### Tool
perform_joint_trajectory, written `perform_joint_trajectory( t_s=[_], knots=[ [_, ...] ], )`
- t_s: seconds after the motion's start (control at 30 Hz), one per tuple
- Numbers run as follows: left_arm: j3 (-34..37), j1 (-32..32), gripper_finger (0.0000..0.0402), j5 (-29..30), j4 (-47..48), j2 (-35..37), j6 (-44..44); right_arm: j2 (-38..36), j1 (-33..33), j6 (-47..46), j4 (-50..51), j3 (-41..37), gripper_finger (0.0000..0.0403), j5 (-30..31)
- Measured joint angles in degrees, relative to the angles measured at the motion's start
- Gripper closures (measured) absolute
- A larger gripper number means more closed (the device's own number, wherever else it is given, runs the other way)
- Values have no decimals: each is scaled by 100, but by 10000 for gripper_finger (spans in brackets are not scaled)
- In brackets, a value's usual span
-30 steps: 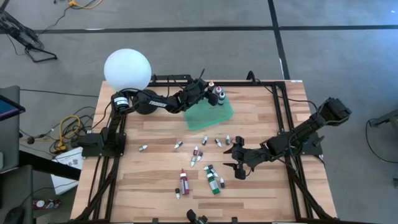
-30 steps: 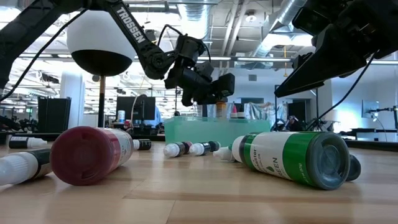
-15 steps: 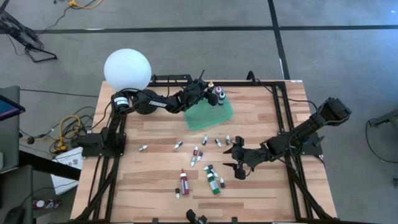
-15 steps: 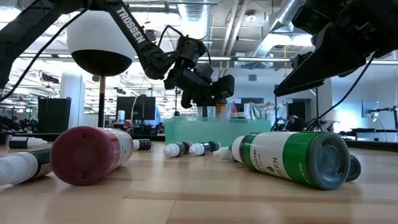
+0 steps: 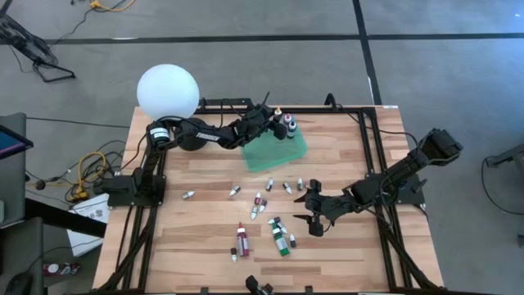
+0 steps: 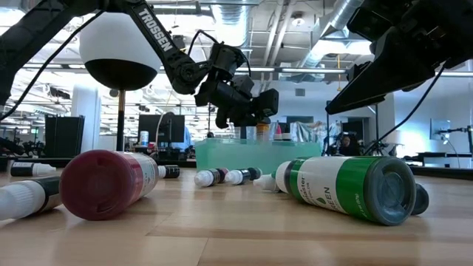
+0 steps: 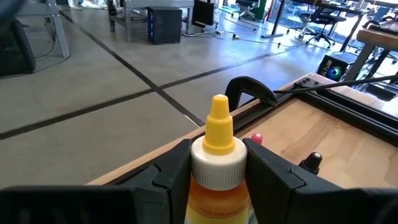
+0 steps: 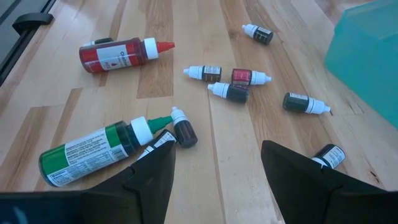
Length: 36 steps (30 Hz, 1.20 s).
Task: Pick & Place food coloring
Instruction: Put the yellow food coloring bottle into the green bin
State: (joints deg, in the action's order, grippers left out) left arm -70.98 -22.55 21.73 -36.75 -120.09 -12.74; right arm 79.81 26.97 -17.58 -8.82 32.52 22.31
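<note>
Food coloring bottles are scattered over the wooden table (image 5: pixel 205 238), with a few stood upright at the far edge of the green tray (image 5: pixel 277 151). A yellow-tipped bottle (image 7: pixel 217 163) of orange liquid is clamped upright between the fingers of the left gripper (image 5: pixel 276 120), which is held over the tray's far edge beside the dark and pink-capped bottles already stood there. The right gripper (image 8: pixel 216 163) is held low over the table near the loose bottles, its jaws spread apart and closed on nothing. Beneath it, a large green bottle (image 8: pixel 96 151) and a large red bottle (image 8: pixel 121 54) are seen lying on their sides, with small white-tipped droppers (image 8: pixel 239 77) lying nearby.
</note>
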Motion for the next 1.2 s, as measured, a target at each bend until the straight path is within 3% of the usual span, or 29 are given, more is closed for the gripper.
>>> perform_joint_trajectory(
  t_s=[0.5,1.2],
  knots=[
    [0,-34,228,-7,20,0,-12,0,-1,0,0,1,173,0],
    [0,-33,225,-623,24,0,332,0,0,0,0,1,173,0]
  ],
)
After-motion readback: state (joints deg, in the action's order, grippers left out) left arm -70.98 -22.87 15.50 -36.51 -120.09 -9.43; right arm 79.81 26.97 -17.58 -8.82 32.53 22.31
